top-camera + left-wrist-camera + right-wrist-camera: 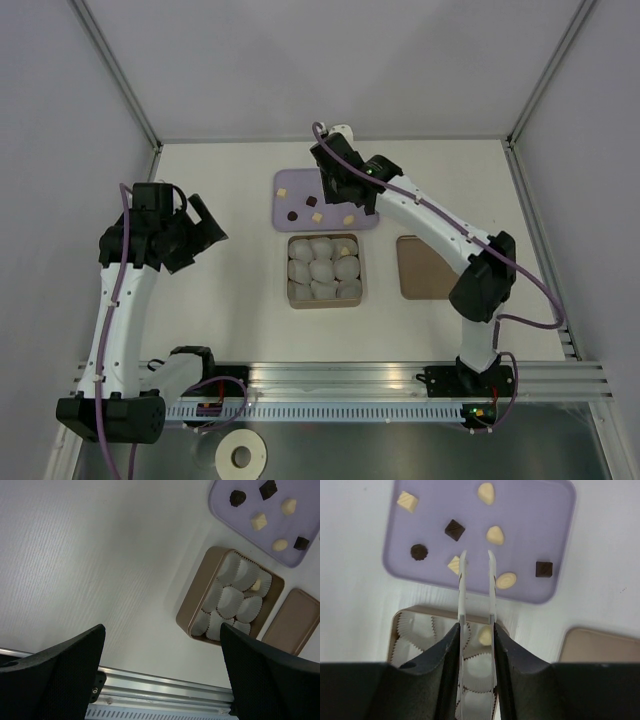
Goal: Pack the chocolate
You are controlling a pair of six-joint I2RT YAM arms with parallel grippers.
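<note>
Several chocolate pieces lie on the lilac tray (535, 510): a cream square (407, 501), a dark square (454, 530), a dark round one (419, 552), a cream oval (506, 580) and others. One cream piece (485, 635) sits in a paper cup inside the brown box (420, 609). My right gripper (476, 630) is shut on white tweezers (462, 590). Their tips stand apart over the tray's near edge with nothing between them, the left tip beside a cream square piece (453, 566). My left gripper (162, 675) hangs open and empty, left of the box (197, 592).
White crinkled paper cups (230, 602) fill the box (288, 270). The flat brown lid (420, 268) lies right of it. The tray (300, 185) sits just behind the box. An aluminium rail (165, 690) runs along the near table edge. Grey walls enclose the table.
</note>
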